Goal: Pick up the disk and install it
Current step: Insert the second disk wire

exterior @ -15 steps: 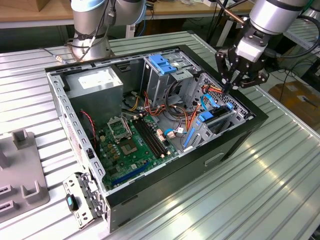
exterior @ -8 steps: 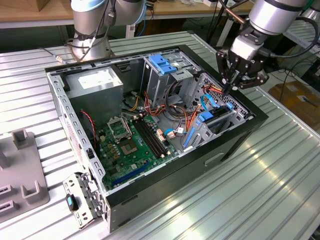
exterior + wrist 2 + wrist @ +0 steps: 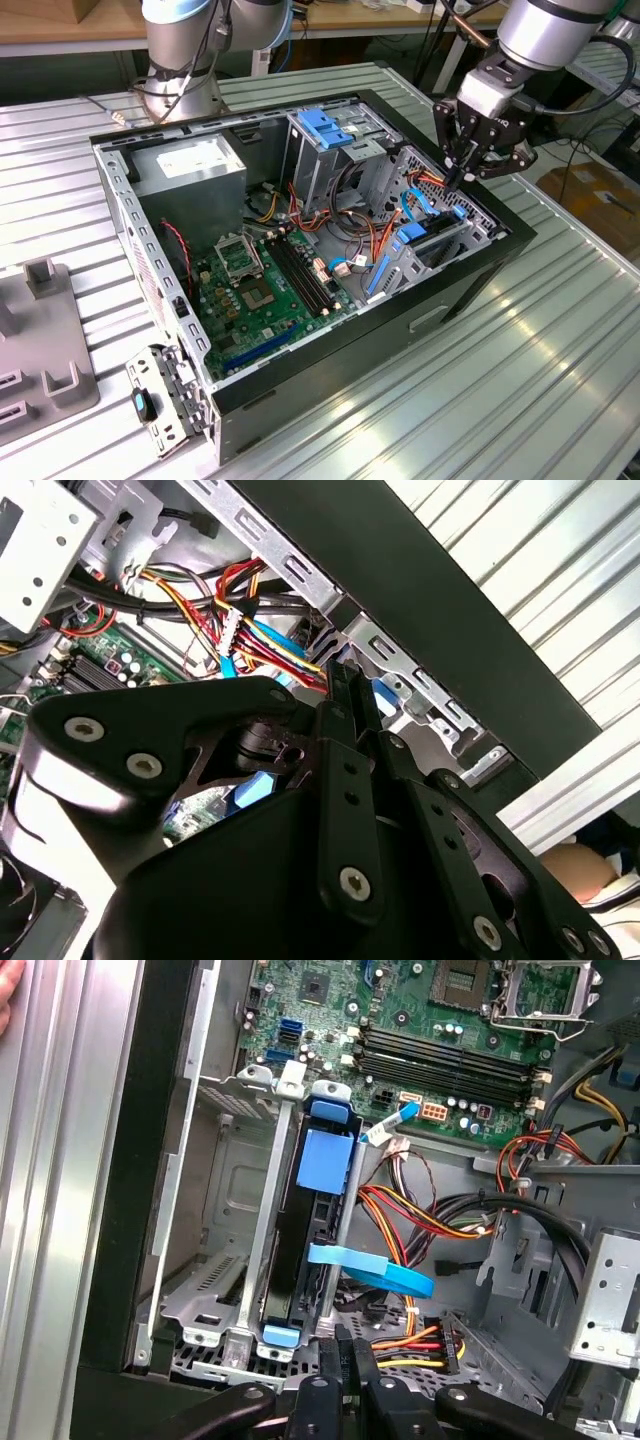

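Note:
The disk [image 3: 303,1245] stands on edge inside the drive bay [image 3: 215,1260] of the open computer case, blue plastic rails at both its ends. In the exterior view the disk [image 3: 413,238] sits in the bay at the case's end toward the exterior view's right. My gripper [image 3: 455,183] hovers just above that end of the case, over the bundle of coloured cables. Its black fingers are nearly shut, most likely on a cable, in both wrist views, gripper [image 3: 345,1348] and gripper [image 3: 345,680]. It does not touch the disk.
The black case [image 3: 330,370] lies open on a ribbed metal table [image 3: 520,400]. Inside are a green motherboard [image 3: 265,285], a grey power-supply box [image 3: 195,165], a metal cage with a blue top [image 3: 325,130] and a blue flat cable [image 3: 375,1272]. A grey fixture [image 3: 40,350] lies at the exterior view's left.

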`<state>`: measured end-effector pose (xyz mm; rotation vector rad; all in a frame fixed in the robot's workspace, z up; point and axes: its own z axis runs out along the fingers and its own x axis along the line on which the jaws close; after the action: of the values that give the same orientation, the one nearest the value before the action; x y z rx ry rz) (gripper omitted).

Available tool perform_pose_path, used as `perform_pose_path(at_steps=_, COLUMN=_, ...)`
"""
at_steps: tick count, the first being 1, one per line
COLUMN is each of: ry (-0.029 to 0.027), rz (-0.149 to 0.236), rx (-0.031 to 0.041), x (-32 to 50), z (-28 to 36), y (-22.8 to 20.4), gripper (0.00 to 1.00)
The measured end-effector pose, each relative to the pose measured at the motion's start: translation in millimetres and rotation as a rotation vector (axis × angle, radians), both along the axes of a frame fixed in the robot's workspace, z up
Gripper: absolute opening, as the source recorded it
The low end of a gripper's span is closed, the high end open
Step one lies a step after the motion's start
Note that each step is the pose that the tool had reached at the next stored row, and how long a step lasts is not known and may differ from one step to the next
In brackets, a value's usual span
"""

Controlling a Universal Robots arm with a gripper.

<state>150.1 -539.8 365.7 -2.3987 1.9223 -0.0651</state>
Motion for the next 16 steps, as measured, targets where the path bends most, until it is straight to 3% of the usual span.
perform_pose_path(at_steps=4, ry=0.0000, rz=-0.051, rx=0.0001, x=0.0, z=-0.3, y=0.0, gripper=0.16)
perform_pose_path(at_steps=12, ry=0.0000, rz=-0.248, rx=-0.0001, x=-0.1, z=-1.4, y=0.0, gripper=0.16)
perform_pose_path(at_steps=16, ry=0.0000, rz=-0.251, rx=0.0000, x=-0.3, z=-1.4, y=0.0, gripper=0.16)
